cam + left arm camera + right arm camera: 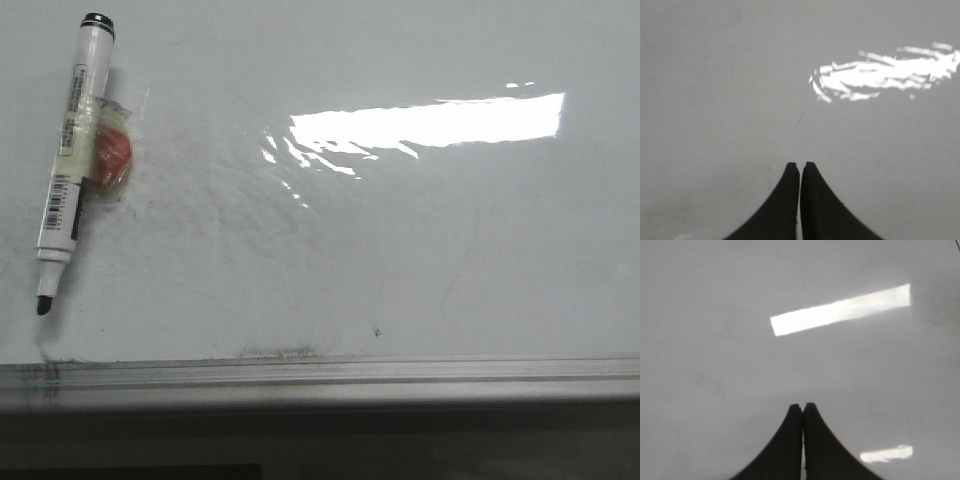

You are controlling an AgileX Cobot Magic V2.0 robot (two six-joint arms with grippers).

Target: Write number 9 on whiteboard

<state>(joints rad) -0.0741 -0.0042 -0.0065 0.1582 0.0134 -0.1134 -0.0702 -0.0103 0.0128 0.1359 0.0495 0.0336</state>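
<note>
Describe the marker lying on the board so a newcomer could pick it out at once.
Start from the whiteboard, the large glossy white surface with a bright glare patch and a grey rail along its near edge. Go to its far left side: the marker lies there at a slight slant, uncapped black tip toward the rail. Its white barrel carries barcode labels, and clear tape binds an orange-red lump to its side.

You see glossy whiteboard (420,260), grey rail (400,372) along near edge. Uncapped marker (70,160) lies flat at left, red ball (110,153) taped against it.
</note>
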